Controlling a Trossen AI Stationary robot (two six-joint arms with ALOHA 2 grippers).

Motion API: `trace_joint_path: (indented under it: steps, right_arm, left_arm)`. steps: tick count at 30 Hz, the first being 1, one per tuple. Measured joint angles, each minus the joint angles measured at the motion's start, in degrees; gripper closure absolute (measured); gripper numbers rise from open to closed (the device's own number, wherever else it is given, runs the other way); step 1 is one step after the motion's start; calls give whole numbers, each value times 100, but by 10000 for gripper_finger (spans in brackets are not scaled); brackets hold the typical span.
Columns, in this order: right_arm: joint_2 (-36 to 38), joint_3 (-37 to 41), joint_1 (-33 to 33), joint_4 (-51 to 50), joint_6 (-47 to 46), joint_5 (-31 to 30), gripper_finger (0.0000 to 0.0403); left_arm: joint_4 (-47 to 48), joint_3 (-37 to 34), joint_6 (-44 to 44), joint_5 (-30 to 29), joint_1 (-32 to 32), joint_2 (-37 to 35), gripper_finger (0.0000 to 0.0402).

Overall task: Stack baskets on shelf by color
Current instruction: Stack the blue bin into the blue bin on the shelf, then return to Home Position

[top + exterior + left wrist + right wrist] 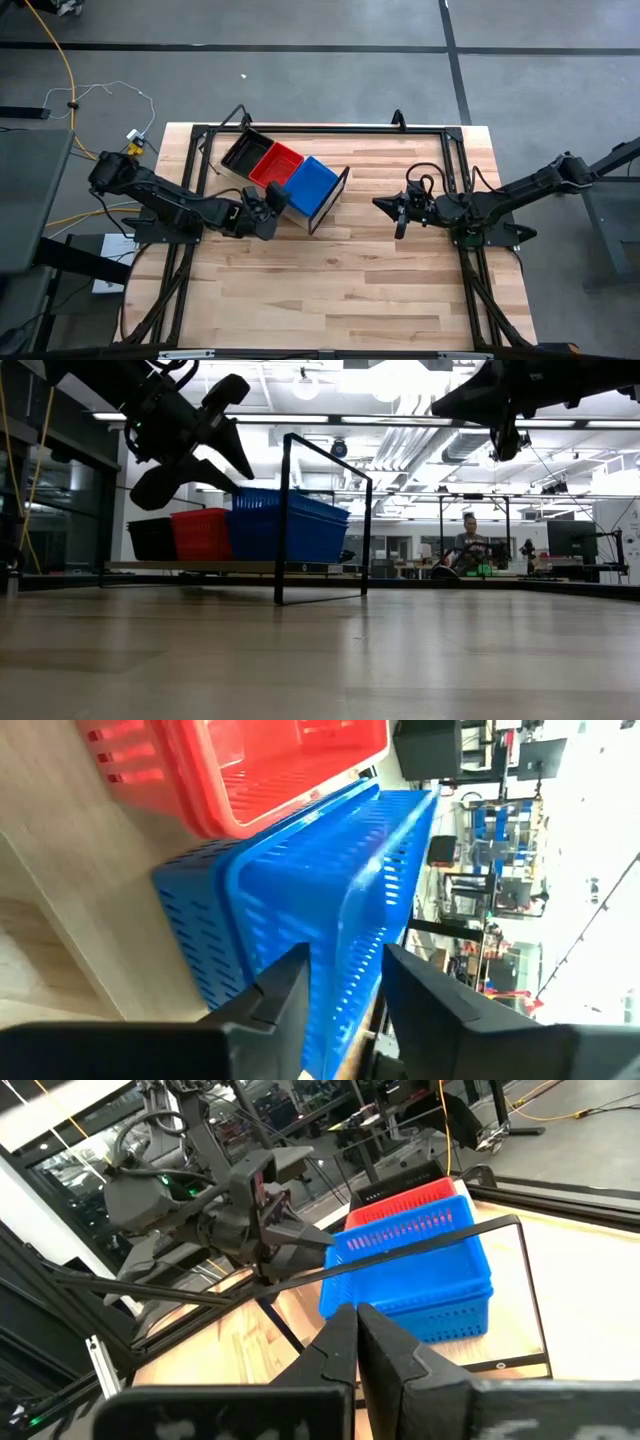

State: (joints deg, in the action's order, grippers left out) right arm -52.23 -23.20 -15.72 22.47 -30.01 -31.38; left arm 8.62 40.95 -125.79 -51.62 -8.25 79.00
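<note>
The shelf (322,212) lies slanted on the table (340,290) and carries black (243,152), red (275,165) and blue baskets (309,185) in a row; the left gripper (272,200) hovers just beside the blue one, fingers apart, empty; the right gripper (399,212) waits well apart, fingers closed, empty.

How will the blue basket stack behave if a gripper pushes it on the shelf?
The blue basket stack probably slides easily, since thin perforated plastic looks light. Its mesh walls may flex under the left gripper. Being shallow and flat-bottomed on the shelf, it seems unlikely to tip.
</note>
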Motion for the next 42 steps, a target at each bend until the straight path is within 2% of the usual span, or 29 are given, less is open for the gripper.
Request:
trace_joint_path:
  steps: [10,16,20,25,28,32,34,36,39,42]
  right_arm:
    - [2,0,-1,-47,-1,0,402]
    - [2,0,1,-50,-16,-1,402]
    - [2,0,-1,-43,-21,-33,402]
    - [2,0,1,51,-462,-7,402]
    - [2,2,2,468,-748,43,402]
    - [2,2,2,1263,-533,281,402]
    - [2,2,2,1632,-397,409,402]
    - [2,1,-1,1953,-287,543,402]
    - [0,-88,-1,2172,-179,622,402]
    - [0,-411,2,2012,218,798,402]
  left_arm:
    - [-208,-11,147,41,-2,-293,239]
    - [-225,0,1351,161,2,-840,234]
    - [-210,0,2776,465,97,-1265,234]
    - [-418,-4,5537,1131,475,-2128,248]
    - [-852,0,7523,1934,829,-2744,273]
    - [-1107,2,9607,3219,1223,-3464,323]
    - [-1077,2,10304,3695,1347,-3764,356]
    - [-992,2,10822,3927,1418,-4006,387]
    - [-665,2,11251,3822,1438,-4313,393]
    - [-348,2,11297,3769,1439,-4528,398]
